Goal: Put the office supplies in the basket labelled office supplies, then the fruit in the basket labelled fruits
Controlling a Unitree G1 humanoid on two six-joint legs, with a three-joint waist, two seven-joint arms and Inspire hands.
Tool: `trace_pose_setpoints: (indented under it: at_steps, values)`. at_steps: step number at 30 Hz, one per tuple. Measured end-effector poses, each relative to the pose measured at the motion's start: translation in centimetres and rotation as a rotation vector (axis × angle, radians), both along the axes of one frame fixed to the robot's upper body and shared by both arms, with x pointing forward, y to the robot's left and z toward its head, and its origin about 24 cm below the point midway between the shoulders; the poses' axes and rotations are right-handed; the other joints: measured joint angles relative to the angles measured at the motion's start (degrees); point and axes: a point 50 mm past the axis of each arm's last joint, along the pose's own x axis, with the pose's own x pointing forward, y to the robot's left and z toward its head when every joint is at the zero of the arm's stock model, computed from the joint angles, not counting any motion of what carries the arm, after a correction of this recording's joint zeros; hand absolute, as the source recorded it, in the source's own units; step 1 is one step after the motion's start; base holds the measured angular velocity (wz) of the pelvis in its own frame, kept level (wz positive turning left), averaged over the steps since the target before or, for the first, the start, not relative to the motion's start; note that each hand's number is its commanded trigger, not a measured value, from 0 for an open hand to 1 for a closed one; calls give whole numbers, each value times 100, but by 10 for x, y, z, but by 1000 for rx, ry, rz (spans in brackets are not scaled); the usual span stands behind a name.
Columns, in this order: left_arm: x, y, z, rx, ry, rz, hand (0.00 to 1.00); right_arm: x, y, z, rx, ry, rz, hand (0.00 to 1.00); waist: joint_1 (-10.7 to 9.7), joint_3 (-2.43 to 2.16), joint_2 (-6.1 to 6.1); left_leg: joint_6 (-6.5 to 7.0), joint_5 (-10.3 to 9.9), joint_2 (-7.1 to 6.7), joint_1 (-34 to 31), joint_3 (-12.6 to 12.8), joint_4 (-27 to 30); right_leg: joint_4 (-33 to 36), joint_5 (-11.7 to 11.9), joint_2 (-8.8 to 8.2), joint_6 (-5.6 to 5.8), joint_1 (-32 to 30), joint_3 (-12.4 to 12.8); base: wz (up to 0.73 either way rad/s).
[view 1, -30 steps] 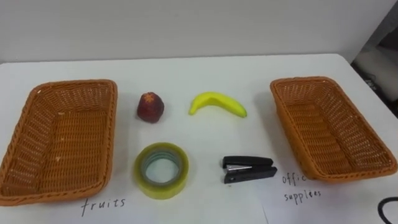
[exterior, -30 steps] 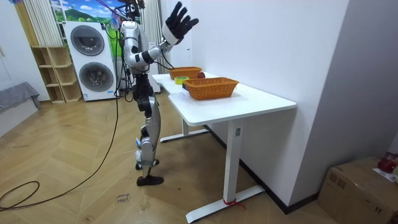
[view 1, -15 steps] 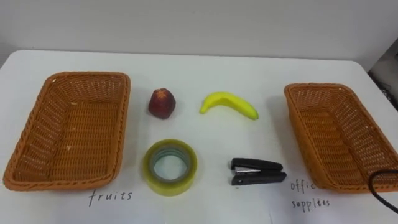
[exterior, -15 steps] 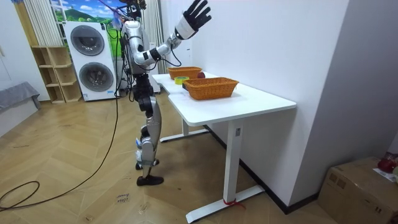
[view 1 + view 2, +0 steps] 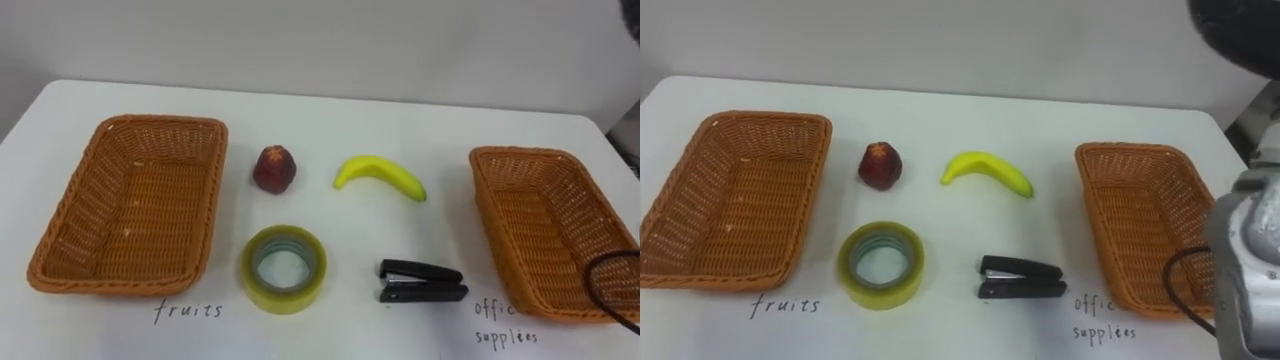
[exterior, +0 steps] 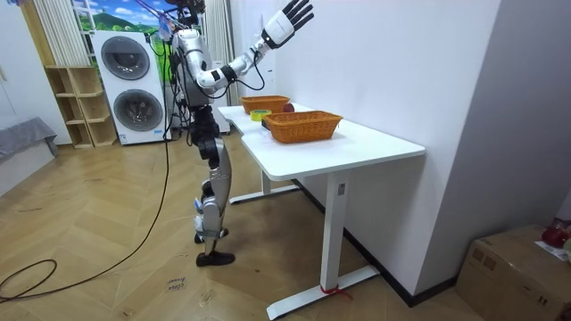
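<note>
On the white table [image 5: 400,120] an empty wicker basket [image 5: 214,200] stands at the left above the handwritten word "fruits" [image 5: 188,311]. A second empty wicker basket [image 5: 488,215] stands at the right by the label for office supplies [image 5: 505,322]. Between them lie a red fruit [image 5: 274,169], a yellow banana [image 5: 380,176], a roll of yellowish tape [image 5: 284,267] and a black stapler [image 5: 420,281]. My right hand [image 6: 293,16] is raised high above the table, open with fingers spread, holding nothing. My right forearm [image 5: 1252,265] shows at the right edge.
I stand at the table's long side, facing the white wall [image 6: 384,62]. Two washing machines [image 6: 129,85] and a wooden shelf [image 6: 76,107] are behind me. A cardboard box [image 6: 513,272] sits on the floor beyond the table's right end.
My right hand has risen higher and further toward the wall. The eye view has shifted, so the table's things sit further right in it; none of them has moved.
</note>
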Motion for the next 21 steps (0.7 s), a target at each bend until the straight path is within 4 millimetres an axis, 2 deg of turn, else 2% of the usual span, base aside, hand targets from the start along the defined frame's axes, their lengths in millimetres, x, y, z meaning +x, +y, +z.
trace_pose_setpoints:
  at_steps: [4, 7, 19, 21]
  values:
    - [-1, -1, -1, -23, 19, 0, 0, 6, 13, -8, -93, 90, 105, 0, 74, -11, -62, -17, 9, 9, -8, -9, 8, -7, 10, 14, -16, 0, -12, 0]
    - [2, -1, -1, -28, 14, -4, 0, 8, 18, -13, -188, 143, 138, 0, 125, -12, -65, -16, 10, 0, -21, -43, 10, -8, 10, 10, -17, 1, -20, 4]
    - [8, 0, 1, -15, 9, -30, 0, 11, 24, -24, -326, 271, 271, 0, 154, -23, -64, -17, 10, 1, -28, -101, 7, -26, 10, 17, -16, 1, -9, 2]
    - [10, 1, 1, -13, 3, -33, 0, 13, 23, -32, -348, 315, 282, 0, 154, -41, -80, -17, 11, 1, -18, -105, 7, -27, 10, 18, -16, 13, -7, 0]
